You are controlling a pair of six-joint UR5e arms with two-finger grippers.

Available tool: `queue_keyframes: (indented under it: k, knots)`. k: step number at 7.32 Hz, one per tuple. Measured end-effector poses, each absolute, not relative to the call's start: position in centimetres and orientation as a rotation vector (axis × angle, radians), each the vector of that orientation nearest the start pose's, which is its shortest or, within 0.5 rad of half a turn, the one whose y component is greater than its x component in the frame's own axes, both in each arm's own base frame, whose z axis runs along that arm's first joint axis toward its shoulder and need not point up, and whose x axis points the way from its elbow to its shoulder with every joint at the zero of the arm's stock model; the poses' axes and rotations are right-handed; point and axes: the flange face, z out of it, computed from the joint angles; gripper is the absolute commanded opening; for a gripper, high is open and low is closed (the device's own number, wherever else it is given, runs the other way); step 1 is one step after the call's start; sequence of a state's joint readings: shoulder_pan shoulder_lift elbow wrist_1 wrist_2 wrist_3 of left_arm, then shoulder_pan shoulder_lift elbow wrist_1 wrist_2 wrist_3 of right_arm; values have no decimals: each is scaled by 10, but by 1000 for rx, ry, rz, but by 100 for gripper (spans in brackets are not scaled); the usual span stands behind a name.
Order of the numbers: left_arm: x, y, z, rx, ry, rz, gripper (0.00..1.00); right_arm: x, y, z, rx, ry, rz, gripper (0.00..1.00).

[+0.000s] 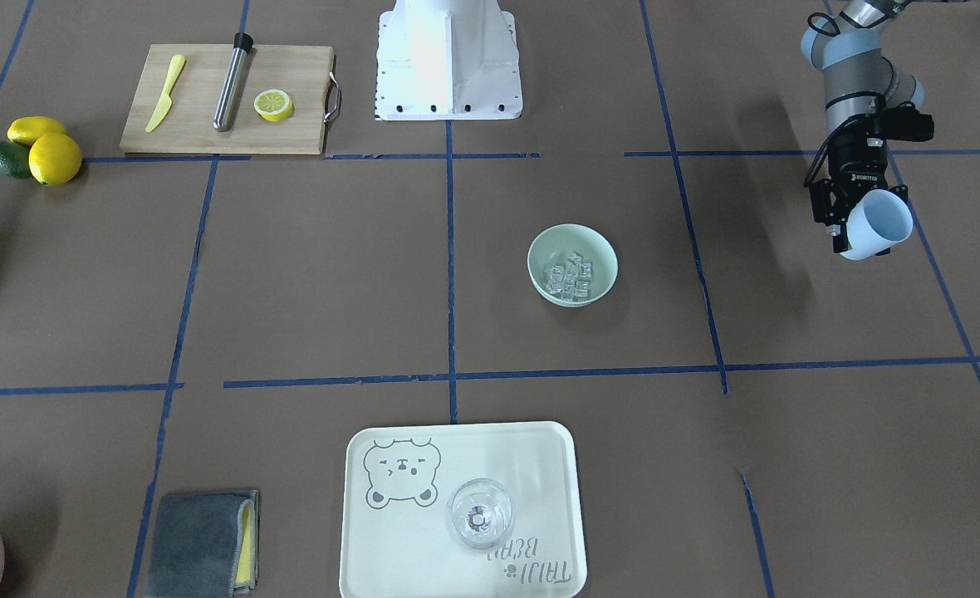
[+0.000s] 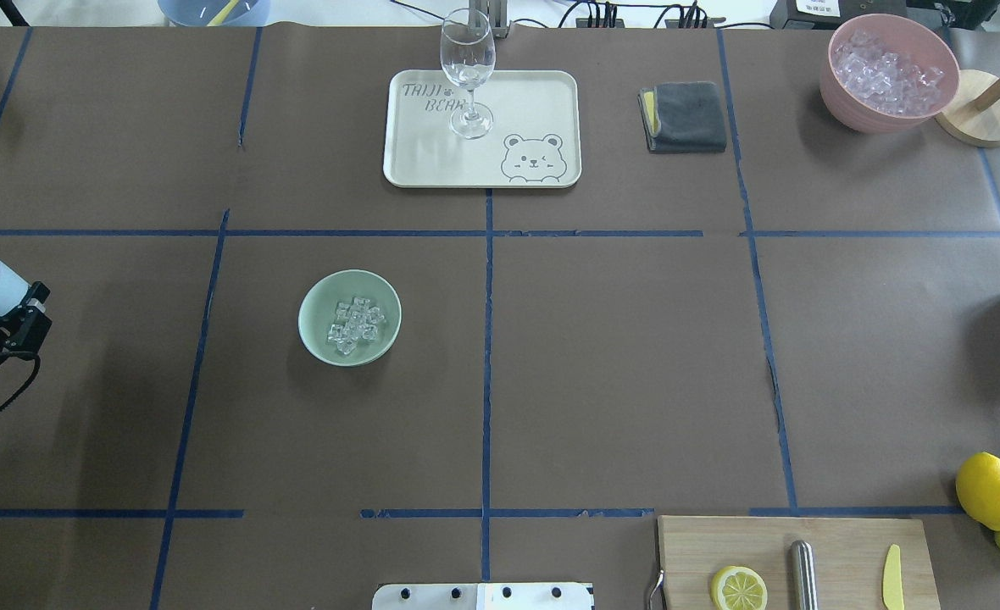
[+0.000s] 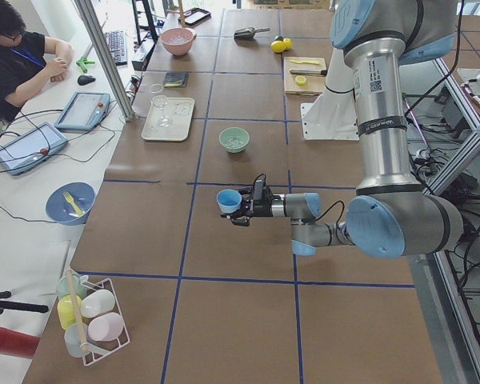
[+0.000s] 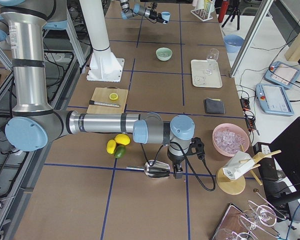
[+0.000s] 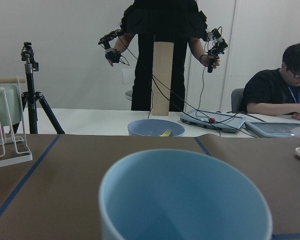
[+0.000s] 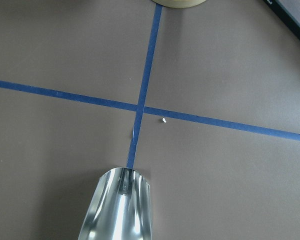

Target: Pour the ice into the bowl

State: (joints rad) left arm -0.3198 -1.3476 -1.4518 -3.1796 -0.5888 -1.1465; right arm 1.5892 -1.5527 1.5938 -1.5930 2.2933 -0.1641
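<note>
Ice (image 2: 354, 324) lay heaped in bowl (image 2: 318, 339), left of tabletop centre. Left fingers (image 1: 824, 206) clamped light blue cup (image 1: 880, 223) near left edge, well apart; cup looked empty, pour judged done. Right fingers (image 4: 176, 172): open, empty. Cubes likely light, hard, slippery; move via bowl rim.

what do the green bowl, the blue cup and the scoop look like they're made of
The bowl looks like ceramic or melamine: matte mint surface, no sharp glints. The light blue cup is probably plastic: smooth, opaque, dull sheen. The scoop is metal, polished: mirror-like reflections along its curved wall.
</note>
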Motion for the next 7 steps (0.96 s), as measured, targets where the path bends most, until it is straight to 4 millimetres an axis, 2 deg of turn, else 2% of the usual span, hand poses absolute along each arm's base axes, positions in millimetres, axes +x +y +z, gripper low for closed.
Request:
queue_keyframes:
  k: [4,6,7]
  knots:
    - [302,-328,644,1181,746,-538,0,77,-500,644,85,-718,-147,100]
    - [308,-329,655,1162,725,-515,4,77,-500,644,85,-718,-147,100]
    - [309,-329,659,1156,717,-507,10,77,-500,644,85,-718,-147,100]
